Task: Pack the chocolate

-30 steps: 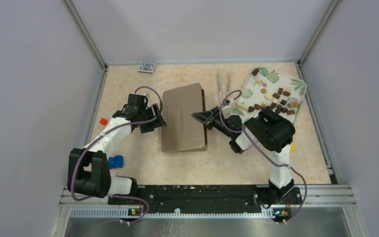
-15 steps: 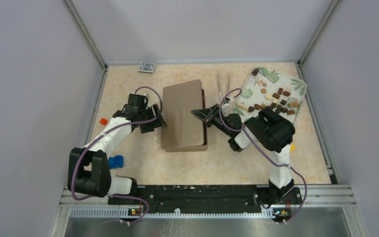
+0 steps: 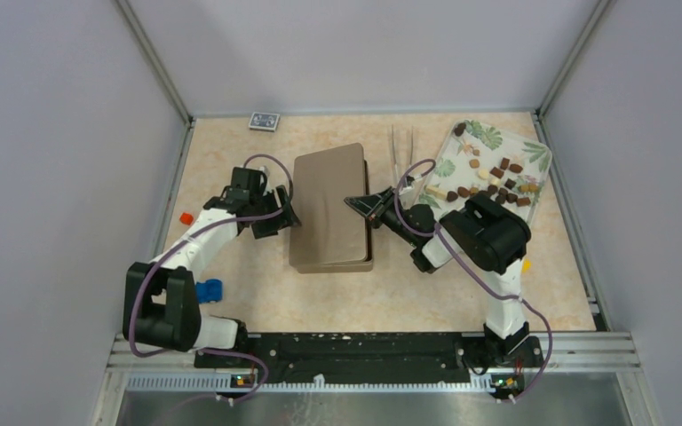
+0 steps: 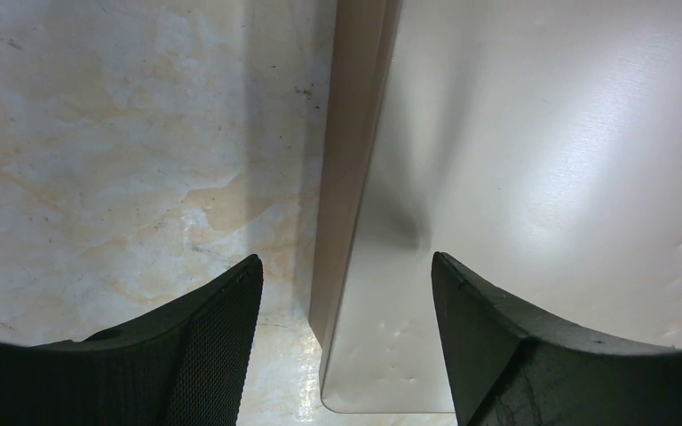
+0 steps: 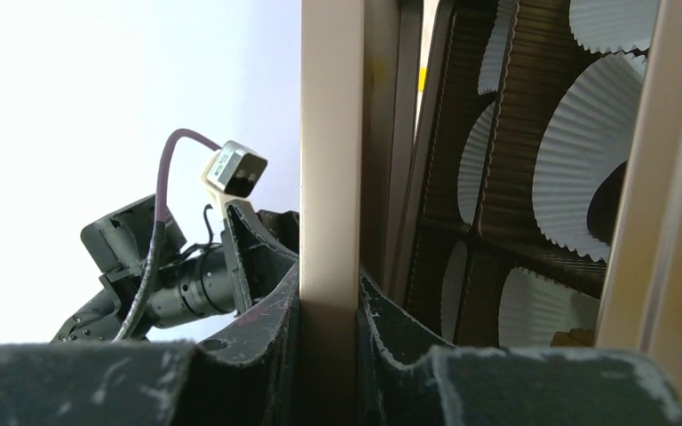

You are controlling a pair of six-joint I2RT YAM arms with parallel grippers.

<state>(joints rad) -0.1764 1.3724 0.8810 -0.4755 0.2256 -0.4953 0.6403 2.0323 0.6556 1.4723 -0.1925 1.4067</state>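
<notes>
Your right gripper pinches the lid by its right edge; your left gripper gapes wide at its left edge. The chocolate sits on the far-right tray, nearer your right gripper.

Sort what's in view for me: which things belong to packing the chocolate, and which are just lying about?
Part of the job:
- chocolate on the leaf-print tray
- box lined with paper cups
- lid
- tongs

Lying about:
- small blue patterned pack
- red block
- blue piece
</notes>
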